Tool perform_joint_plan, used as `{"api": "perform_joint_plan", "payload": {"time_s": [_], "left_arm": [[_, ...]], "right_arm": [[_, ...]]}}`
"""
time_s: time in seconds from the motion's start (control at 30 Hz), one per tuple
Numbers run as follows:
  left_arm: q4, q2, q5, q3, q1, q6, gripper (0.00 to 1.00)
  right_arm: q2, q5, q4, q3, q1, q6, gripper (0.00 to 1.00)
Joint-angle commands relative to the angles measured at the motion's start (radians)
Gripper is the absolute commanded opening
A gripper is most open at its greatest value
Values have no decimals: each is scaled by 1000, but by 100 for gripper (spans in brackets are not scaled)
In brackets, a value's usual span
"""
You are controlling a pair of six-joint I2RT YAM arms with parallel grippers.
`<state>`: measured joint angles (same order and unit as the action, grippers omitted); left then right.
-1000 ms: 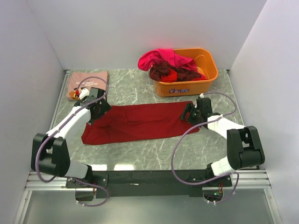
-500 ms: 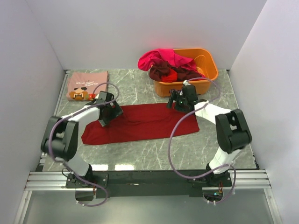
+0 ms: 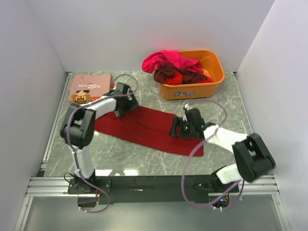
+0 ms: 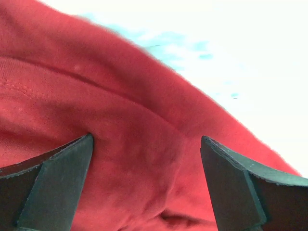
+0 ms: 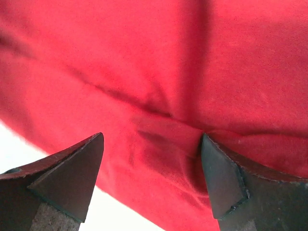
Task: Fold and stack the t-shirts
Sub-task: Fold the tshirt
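**While Red Shirt Lay Spread, Both Grippers Were Turning It**

As the folding of the dark red shirt (image 3: 144, 129) was being taken in hand, the garment was pictured lying flat and slantwise across the marbled table (image 3: 144, 166), with its right end nearer the arms. The left gripper (image 4: 147, 163) was set over the shirt's far left edge, where pale table was seen just past the hem. The right gripper (image 5: 151, 163) was placed over the shirt's right-hand part, above a shallow crease.

Both pairs of jaws were held wide apart. Red cloth was seen between the tips in each wrist view, but nothing was pinched or lifted by either.

A pink printed shirt (image 3: 89, 86) was seen laid as a neat rectangle in the far left corner, apart from the red one. The remaining shirts (image 3: 168, 65) were heaped in the orange tub (image 3: 192, 91) at the far right, with some cloth spilled over its rim.

The task was judged to be at an early stage, with one shirt apparently done, one on the table and several unsorted. The step in hand was judged to be the turning of the shirt on the table.

For the next move, the fingers would need to be kept on the cloth and pressed on it at both places. The shirt would then need to be slid further round, until it lay lengthwise towards the arms. The thin cotton was judged likely to slip if too little of it was pressed.
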<state>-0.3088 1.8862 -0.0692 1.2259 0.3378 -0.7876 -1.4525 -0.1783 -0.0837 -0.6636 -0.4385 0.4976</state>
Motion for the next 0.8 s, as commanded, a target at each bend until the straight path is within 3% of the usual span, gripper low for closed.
{"api": "perform_joint_plan", "payload": {"time_s": [0.0,0.2,0.37,0.5,0.77], "left_arm": [[4,135,60,92,78,65,99],[-38,344,106,345,142,155,99],[-87,404,71,481,159,179,99],[-102,355,5,488,158,177,99],[-47,170,19,423,158,202,100]], "right_arm": [[96,-78,-113,119,-90,64,87],[169,-254,-85,162,-355,130,87],[74,-331,-34,11,-505,99,87],[49,-349,-68,-83,-548,55,87],[187,-175,-220,-171,-533,-19,87]]}}
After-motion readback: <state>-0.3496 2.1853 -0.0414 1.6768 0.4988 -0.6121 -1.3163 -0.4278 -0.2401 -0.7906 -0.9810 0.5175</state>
